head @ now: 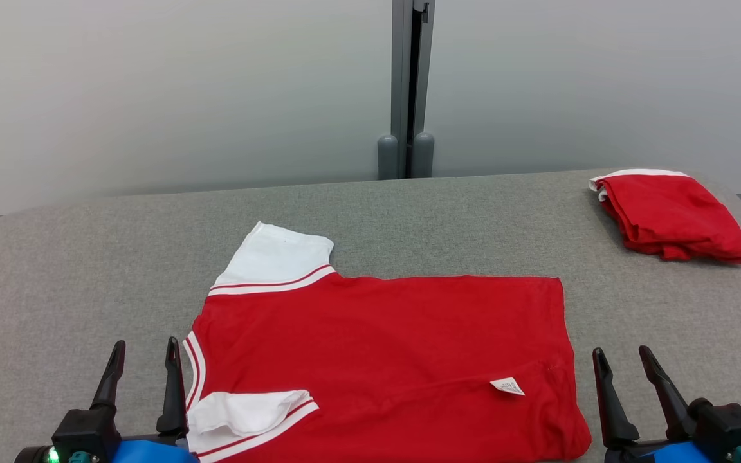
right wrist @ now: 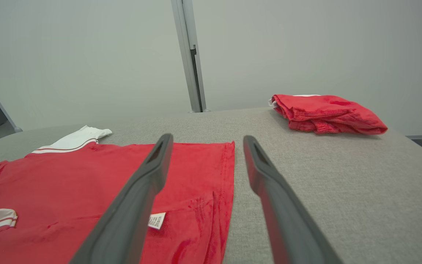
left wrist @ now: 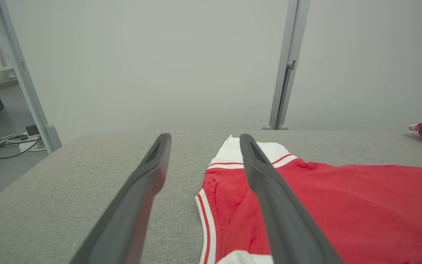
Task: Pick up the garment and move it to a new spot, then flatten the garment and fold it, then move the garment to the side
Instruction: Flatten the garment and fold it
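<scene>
Two red garments are on the grey bench [head: 55, 276]. One is a shirt [head: 377, 347], spread flat in the near middle, its neck toward the left and its hem toward the right. It has two white sleeves with red stripes. The far sleeve [head: 277, 257] lies out flat, pointing away from the robot. The near sleeve [head: 248, 411] is turned in over the red body. One small white label [head: 507, 386] sits on the red cloth near the hem.

The second garment is a folded red bundle [head: 673, 218] with a white edge, at the far right corner of the bench, well apart from the shirt.

There are two hands, each with two dark fingers. The left hand [head: 145, 343] is at the near left, its fingers spread apart with nothing between them, and the inner finger is just beside the shirt's striped neck edge. The right hand [head: 620, 350] is at the near right, just beyond the hem. Its fingers are also spread and it holds nothing.

Behind the bench, one grey post [head: 407, 83] stands between two pale wall panels.
</scene>
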Robot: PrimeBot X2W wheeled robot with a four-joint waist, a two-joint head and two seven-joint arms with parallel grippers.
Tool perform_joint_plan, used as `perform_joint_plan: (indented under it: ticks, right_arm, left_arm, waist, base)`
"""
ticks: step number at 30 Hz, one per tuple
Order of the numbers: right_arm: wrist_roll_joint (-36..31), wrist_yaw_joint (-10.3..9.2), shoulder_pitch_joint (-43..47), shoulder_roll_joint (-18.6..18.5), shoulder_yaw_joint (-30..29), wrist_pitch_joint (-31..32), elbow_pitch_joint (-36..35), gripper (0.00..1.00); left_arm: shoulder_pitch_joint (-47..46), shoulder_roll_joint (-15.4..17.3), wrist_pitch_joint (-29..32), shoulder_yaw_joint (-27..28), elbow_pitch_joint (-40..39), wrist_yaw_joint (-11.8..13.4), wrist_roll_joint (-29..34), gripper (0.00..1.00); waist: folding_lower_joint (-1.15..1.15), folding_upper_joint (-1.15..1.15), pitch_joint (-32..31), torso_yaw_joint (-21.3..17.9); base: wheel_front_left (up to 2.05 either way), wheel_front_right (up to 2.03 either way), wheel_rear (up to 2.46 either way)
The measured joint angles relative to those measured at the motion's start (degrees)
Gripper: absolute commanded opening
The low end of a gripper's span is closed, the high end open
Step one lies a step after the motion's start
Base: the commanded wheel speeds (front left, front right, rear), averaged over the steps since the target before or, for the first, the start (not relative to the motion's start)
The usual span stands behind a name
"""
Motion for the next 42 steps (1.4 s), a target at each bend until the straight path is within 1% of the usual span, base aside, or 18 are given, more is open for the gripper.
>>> perform_joint_plan:
  ticks: [12, 16, 18, 21, 25, 28, 32, 35, 37, 40, 42]
  right_arm:
    - [-0.08, 0.0, -0.12, 0.05, -0.08, 0.0, 1.43, 1.0]
    - [0.44, -0.01, -1.37, -0.01, -0.52, 0.0, 2.76, 1.0]
    - [0.45, 0.0, -3.2, -0.37, -0.08, -0.01, 3.47, 1.0]
    - [0.43, -0.01, -6.92, -1.91, 1.07, 0.04, 5.17, 1.0]
    - [0.44, -0.01, -13.66, -4.36, 2.88, 1.8, 7.09, 1.0]
    - [0.96, -0.01, -19.42, -5.66, 4.01, 3.1, 8.05, 1.0]
    - [1.68, -0.01, -25.81, -7.2, 5.69, 5.82, 10.07, 1.0]
    - [2.08, 0.0, -29.88, -7.69, 7.36, 7.83, 11.46, 1.0]
    - [2.5, 0.0, -32.27, -7.78, 8.67, 8.69, 12.06, 1.0]
    - [3.12, 0.0, -35.31, -7.91, 10.07, 9.5, 12.79, 1.0]
    - [3.85, 0.0, -36.84, -7.88, 10.88, 9.65, 13.12, 1.0]
  left_arm:
    - [-0.27, -0.52, 0.0, 0.85, 1.56, -1.22, 1.04, 1.0]
    - [-2.56, -0.33, -0.01, 1.36, 3.5, -1.91, 0.97, 1.0]
    - [-5.11, 0.25, 0.0, 1.31, 4.61, -2.41, 0.92, 1.0]
    - [-10.23, 1.42, -0.01, 0.87, 6.62, -2.98, 0.35, 1.0]
    - [-18.61, 4.21, 0.0, -1.03, 10.33, -3.52, -0.31, 1.0]
    - [-26.21, 6.13, 1.81, -2.41, 13.14, -3.56, -1.63, 1.0]
    - [-35.16, 8.9, 4.14, -6.16, 15.94, -3.65, -4.58, 1.0]
    - [-41.22, 10.8, 7.26, -11.12, 18.19, -3.85, -8.01, 1.0]
    - [-44.98, 12.36, 9.46, -14.12, 19.74, -3.86, -11.35, 1.0]
    - [-50.25, 15.4, 12.21, -18.75, 21.9, -3.86, -14.52, 1.0]
    - [-52.92, 16.56, 14.28, -21.9, 23.46, -3.86, -16.7, 1.0]
  waist:
    - [0.0, 0.0, -0.06, -0.11]
    - [0.0, 0.0, 0.38, -0.22]
    - [0.0, 0.0, 0.82, -0.35]
    - [0.0, 0.0, 1.73, -0.67]
    - [0.01, 0.0, 4.69, -2.06]
    - [0.01, 0.02, 7.67, -3.1]
    - [0.01, 0.01, 11.86, -4.25]
    - [0.02, 0.02, 15.23, -5.11]
    - [0.01, 0.02, 17.56, -5.66]
    - [0.02, 0.02, 20.98, -6.39]
    - [0.02, 0.02, 23.05, -6.73]
  base:
    - [0.0, 0.0, 0.0]
    - [0.0, 0.0, 0.0]
    - [0.0, 0.0, 0.0]
    - [0.0, 0.0, 0.0]
    - [0.0, 0.0, 0.0]
    - [0.0, 0.0, 0.0]
    - [0.0, 0.0, 0.0]
    - [0.0, 0.0, 0.0]
    - [0.0, 0.0, 0.0]
    - [0.0, 0.0, 0.0]
    - [0.0, 0.0, 0.0]
